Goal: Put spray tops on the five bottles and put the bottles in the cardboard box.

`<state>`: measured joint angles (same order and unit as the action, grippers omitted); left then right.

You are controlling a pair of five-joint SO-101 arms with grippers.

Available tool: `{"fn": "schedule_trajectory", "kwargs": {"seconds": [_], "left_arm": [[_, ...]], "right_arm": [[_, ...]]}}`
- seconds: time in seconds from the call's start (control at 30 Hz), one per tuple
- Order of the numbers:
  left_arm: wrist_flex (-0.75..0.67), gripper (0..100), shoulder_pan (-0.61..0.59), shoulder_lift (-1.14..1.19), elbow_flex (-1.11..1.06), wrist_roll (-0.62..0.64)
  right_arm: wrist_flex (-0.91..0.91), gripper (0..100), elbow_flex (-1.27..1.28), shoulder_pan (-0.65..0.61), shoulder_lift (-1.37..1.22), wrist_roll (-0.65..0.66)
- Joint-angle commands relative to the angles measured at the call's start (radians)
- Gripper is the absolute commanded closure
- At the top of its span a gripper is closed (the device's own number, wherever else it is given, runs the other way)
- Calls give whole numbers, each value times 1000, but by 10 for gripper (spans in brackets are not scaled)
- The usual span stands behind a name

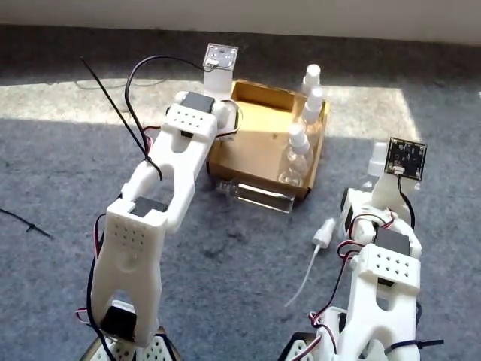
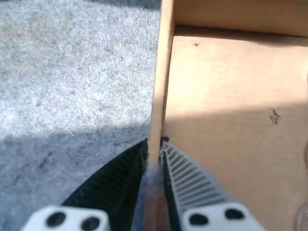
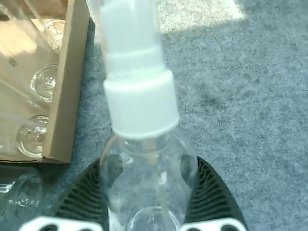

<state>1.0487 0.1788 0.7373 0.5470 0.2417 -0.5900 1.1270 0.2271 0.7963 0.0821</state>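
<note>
Clamps the left jaws on the 9 o'clock wall of the cardboard box [image 1: 263, 93], as the high view lays it out. Takes that wall edge-on, with the black finger [image 2: 115, 185] outside over the grey worktop [image 1: 225, 263] and the pale finger [image 2: 190, 185] inside over the box floor. Reaches there with the left arm [image 1: 161, 195] from about 7 o'clock.

Closes the right jaws around the clear body of a capped bottle [image 3: 147, 187], one finger pressed to each side. Carries a white spray top [image 3: 137, 96] on its neck, pointing away from the wrist. Holds it at 3 o'clock of the box, near the outer wall but apart from it, ahead of the right arm [image 1: 383, 278].

Has three more bottles standing upright inside the box along its 3 o'clock wall, each with a top on: the far bottle [image 1: 311, 77] in the 1 o'clock corner, the middle bottle [image 1: 313, 107] just beside it, and the near bottle [image 1: 295, 150] toward 5 o'clock.

Has a fifth bottle [image 1: 255, 195] lying on its side on the worktop at 6 o'clock of the box, just beside the front wall, with its bare neck turned toward 9 o'clock.

Has a loose spray top [image 1: 323, 233] lying on the worktop at 5 o'clock of the box, between the fifth bottle and the right arm, with its thin tube trailing toward 7 o'clock.

Catches a band of sunlight across the box and the far worktop.
</note>
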Motion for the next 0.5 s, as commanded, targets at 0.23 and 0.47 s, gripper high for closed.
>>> {"fn": "schedule_trajectory", "kwargs": {"seconds": [0.23,0.47], "left_arm": [[8,982,-79,-28,5,49],[15,985,-82,-28,5,57]], "right_arm": [[19,994,-13,-7,16,9],[19,994,-13,-7,16,9]]}}
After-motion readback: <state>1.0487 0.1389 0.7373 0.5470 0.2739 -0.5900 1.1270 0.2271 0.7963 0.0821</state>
